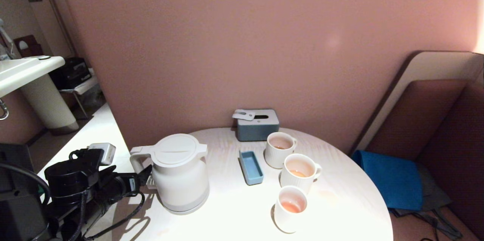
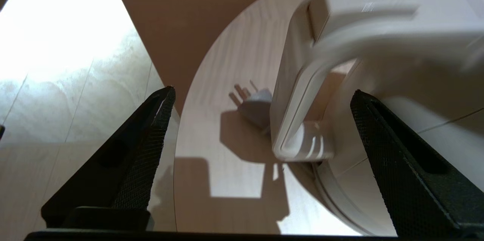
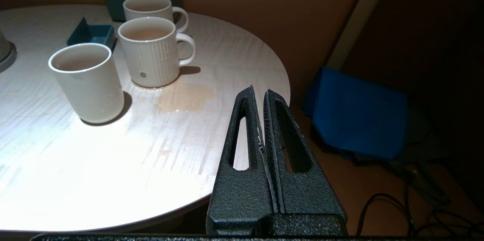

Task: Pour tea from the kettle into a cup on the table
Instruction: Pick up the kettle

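Note:
The white kettle (image 1: 177, 173) stands upright, lid shut, on the left of the round pale table (image 1: 234, 214). My left gripper (image 1: 145, 176) is level with its loop handle (image 2: 298, 120). The gripper (image 2: 263, 95) is open wide, with the handle between the two black fingers and touching neither. Three white cups stand in a row on the right: a far one (image 1: 280, 149), a middle one (image 1: 299, 172) and a near one (image 1: 290, 207). Each holds a little orange tea (image 1: 291, 207). My right gripper (image 3: 259, 91) is shut and empty, off the table's right edge.
A small blue tray (image 1: 251, 167) lies between kettle and cups, and a grey tissue box (image 1: 257, 124) stands at the back by the wall. A tea puddle (image 3: 185, 97) lies beside the middle cup. A patch of light and shadow lies behind the kettle's handle.

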Controlling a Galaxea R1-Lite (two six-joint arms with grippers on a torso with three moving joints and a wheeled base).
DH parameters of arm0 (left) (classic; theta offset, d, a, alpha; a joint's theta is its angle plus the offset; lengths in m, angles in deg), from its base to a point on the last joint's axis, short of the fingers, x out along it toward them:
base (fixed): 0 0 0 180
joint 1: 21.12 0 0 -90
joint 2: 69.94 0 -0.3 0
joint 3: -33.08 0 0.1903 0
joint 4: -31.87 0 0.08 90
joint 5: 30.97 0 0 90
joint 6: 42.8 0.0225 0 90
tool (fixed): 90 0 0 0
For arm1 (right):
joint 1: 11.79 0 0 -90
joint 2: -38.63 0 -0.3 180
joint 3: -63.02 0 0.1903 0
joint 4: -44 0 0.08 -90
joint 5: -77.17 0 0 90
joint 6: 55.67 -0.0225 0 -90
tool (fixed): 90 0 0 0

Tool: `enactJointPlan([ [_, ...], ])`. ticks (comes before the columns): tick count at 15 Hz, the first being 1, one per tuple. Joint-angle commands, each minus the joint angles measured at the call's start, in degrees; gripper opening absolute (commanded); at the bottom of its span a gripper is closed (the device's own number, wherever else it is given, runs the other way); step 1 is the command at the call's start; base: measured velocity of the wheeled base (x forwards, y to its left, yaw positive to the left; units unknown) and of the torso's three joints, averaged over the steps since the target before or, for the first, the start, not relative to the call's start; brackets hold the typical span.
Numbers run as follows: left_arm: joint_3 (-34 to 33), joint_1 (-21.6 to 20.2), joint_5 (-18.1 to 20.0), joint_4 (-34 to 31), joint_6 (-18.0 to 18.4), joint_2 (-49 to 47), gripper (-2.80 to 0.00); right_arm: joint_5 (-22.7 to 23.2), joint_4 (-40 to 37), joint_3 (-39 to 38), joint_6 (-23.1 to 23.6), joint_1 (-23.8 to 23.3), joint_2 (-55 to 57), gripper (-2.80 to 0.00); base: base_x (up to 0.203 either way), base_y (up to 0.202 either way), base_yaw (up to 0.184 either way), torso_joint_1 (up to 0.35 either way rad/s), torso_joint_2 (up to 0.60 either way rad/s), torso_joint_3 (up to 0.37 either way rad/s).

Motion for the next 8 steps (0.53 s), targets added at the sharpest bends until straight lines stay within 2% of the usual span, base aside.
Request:
enactJointPlan([
  [1, -0.4, 0.0, 0.1, 2.7, -0.1, -0.9, 0.00, 0.0, 0.0, 0.0, 0.1, 0.0, 0.0, -2.80, 0.000, 0.000, 0.000, 0.000, 0.00, 0.000],
  [8, 2.8, 0.0, 0.1, 2.7, -0.4, -1.0, 0.00, 0.0, 0.0, 0.0, 0.1, 0.0, 0.0, -2.80, 0.000, 0.000, 0.000, 0.000, 0.00, 0.000],
])
